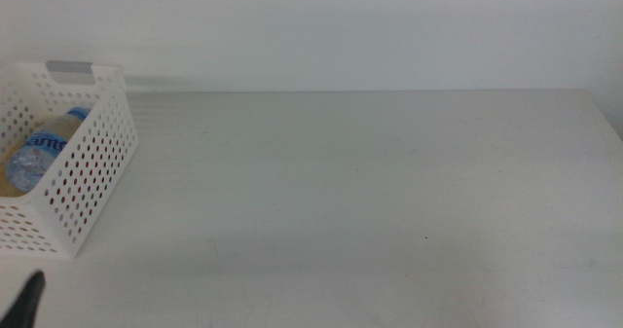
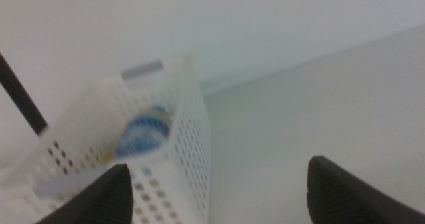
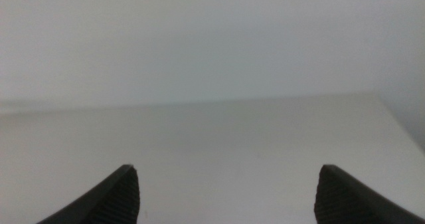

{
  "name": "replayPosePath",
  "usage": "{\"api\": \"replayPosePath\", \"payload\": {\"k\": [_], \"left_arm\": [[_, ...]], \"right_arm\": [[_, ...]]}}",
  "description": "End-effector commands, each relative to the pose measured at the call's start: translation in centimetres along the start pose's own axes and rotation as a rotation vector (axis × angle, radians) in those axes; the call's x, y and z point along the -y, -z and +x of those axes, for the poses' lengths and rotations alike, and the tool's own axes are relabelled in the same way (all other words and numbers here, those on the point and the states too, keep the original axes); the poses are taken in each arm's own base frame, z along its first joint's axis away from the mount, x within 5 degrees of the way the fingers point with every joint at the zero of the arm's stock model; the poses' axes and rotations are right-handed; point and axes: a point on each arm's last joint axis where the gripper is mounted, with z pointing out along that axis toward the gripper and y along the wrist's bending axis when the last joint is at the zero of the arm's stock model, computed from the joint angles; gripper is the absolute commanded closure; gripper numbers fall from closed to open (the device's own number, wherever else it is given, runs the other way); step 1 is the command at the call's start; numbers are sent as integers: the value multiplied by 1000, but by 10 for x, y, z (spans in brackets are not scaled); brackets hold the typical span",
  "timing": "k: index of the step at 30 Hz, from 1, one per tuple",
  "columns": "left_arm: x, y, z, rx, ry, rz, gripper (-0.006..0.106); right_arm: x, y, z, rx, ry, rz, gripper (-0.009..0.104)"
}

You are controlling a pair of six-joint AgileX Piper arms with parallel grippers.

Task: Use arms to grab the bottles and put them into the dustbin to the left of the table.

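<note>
White table [image 1: 370, 192], pale wall [image 1: 321, 26]

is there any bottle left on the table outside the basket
No, the middle view shows the white table bare, and the only bottle in sight lies inside the basket.

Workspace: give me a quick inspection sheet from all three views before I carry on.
Surface: white table, no bottles on it.
Job's things: dustbin at table's left; bottle with blue label lying inside; contents beneath it unclear.
Clutter: nothing seen.
Grippers: left gripper open, empty, near the dustbin, only its tip in the middle view; right gripper open, empty, over bare table.
Cables: one dark line in the left wrist view, possibly a cable.
Surroundings: plain pale wall.
</note>
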Motion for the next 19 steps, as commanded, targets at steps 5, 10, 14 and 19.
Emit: {"api": "replayPosePath", "payload": {"k": [5, 10, 14, 19], "left_arm": [[7, 0, 30, 24, 21, -25, 18], [6, 0, 28, 32, 32, -29, 18], [7, 0, 28, 31, 32, -29, 18], [6, 0, 28, 32, 33, -30, 18]], "right_arm": [[3, -2, 18, 49, 29, 0, 23], [4, -3, 24, 22, 40, 6, 23], [4, -3, 24, 23, 42, 6, 23], [4, -3, 24, 23, 42, 5, 23]]}}
